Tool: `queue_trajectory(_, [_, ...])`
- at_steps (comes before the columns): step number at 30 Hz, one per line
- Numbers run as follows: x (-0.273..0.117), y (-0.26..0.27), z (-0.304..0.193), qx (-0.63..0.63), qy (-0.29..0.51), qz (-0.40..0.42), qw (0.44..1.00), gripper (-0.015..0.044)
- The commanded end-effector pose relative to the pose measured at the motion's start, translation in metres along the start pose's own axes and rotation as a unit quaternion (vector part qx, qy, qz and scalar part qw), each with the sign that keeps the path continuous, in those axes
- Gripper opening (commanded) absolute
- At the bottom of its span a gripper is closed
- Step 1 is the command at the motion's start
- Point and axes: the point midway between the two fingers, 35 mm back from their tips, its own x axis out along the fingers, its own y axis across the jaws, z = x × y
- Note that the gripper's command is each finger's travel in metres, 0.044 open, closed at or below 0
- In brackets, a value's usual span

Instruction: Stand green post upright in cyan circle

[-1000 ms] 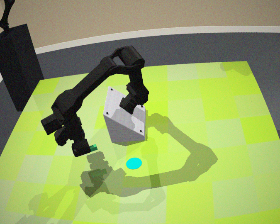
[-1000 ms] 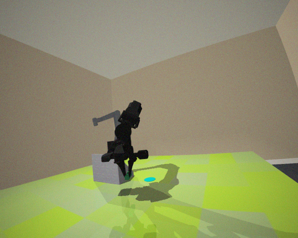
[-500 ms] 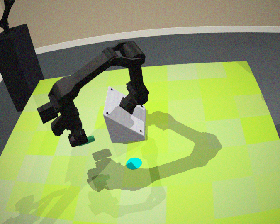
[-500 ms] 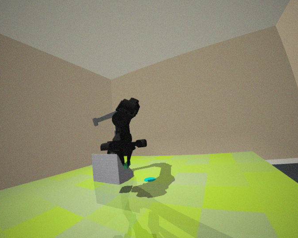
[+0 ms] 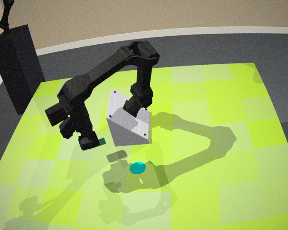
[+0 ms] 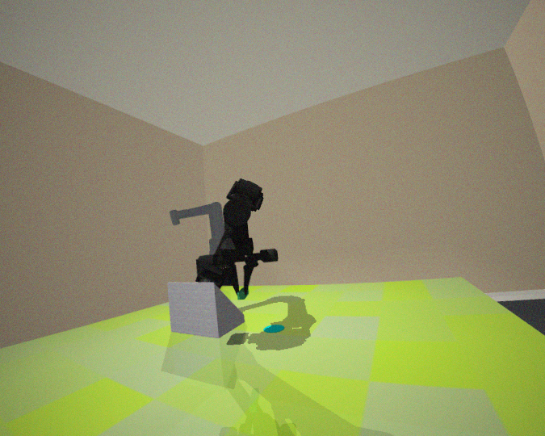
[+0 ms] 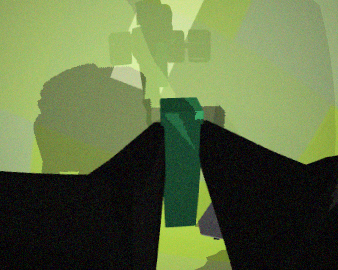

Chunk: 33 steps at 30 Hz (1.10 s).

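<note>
Jaws clamped on green post, raised beside cyan circle; best turned upright before lowering, centred, then gently released.

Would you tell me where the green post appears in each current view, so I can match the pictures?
Top: left of centre, partly hidden by the jaws, the green post.
Exterior: just below centre, at the jaws' tips.
Wrist: centre, lower half mostly, between the jaws.
Shared landmark: the green post's holder, those black jaws.
</note>
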Motion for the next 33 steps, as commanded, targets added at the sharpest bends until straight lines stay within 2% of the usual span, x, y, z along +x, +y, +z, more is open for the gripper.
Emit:
queue_trajectory(1, [-0.005, 0.008, -0.012, 0.004, -0.003, 0.002, 1.0, 0.0023])
queue_trajectory(33, [-0.014, 0.051, -0.103, 0.018, 0.001, 0.003, 1.0, 0.0023])
